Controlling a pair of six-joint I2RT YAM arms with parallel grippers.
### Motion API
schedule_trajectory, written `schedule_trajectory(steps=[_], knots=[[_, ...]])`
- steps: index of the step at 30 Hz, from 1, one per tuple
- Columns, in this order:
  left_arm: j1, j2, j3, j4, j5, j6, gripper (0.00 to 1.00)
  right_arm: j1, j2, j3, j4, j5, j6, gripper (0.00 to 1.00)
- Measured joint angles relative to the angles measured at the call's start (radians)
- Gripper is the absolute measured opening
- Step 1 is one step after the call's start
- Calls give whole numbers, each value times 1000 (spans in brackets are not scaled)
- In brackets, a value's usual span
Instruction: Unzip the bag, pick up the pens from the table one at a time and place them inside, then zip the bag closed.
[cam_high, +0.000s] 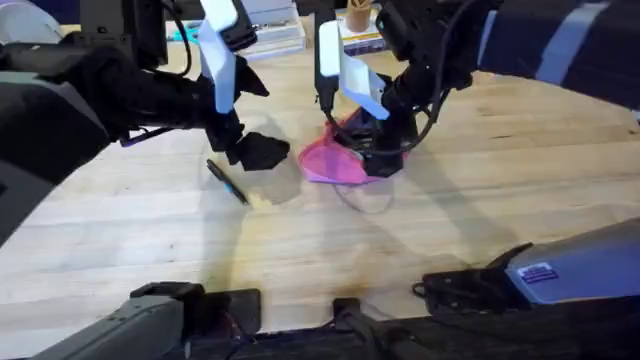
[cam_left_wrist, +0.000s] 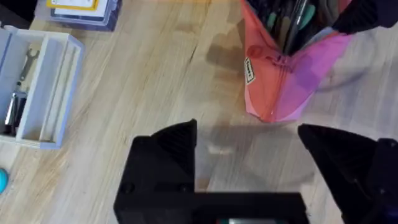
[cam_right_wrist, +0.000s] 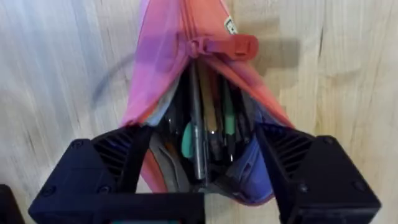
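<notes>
On the left, one pen (cam_high: 228, 183) lies flat on the counter (cam_high: 480, 200), just beside and below the left tool (cam_high: 250, 150), which hangs above it with its black fingers (cam_left_wrist: 177, 146) spread wide and nothing between them. The pen is thin, dark and nearly black with a bluish end, lying at a slant. It should be light and stiff, but slim and smooth enough to roll or slip, so the best hold is probably across its middle, fingers squarely over the barrel and pressed down close to the wood. Further right, the bag (cam_high: 340, 160) sits under the right tool (cam_high: 382, 158), well within reach of the left tool. It is a small bright-pink fabric pouch with an orange-red zipper, open at the mouth, the red slider and pull tab (cam_right_wrist: 227, 45) parked at the end of the pouch farthest from the right tool. Inside, several pens (cam_right_wrist: 205, 134) stand packed together, dark with green and silvery ones among them. The right tool's fingers (cam_right_wrist: 121, 152) are set wide, one on each side of the mouth, seemingly holding the soft cloth open. The pouch looks light and limp, so it will likely sag or slide when pulled. For zipping, the tab is the place to pinch, with the fabric pinned at the other end.
</notes>
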Motion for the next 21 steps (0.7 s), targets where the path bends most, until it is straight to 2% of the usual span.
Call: schedule_trajectory(steps=[5, 10, 16, 21], knots=[[5, 0, 0, 6, 0, -6, 994, 0, -112, 0, -31, 28, 12, 998], [25, -1, 16, 12, -13, -79, 994, 0, -233, 0, -49, 35, 96, 998], [38, -65, 46, 32, -152, -242, 994, 0, -362, 0, -80, 35, 207, 998], [37, -145, 49, 29, -325, -451, 993, 0, -460, 0, -99, 35, 283, 998]])
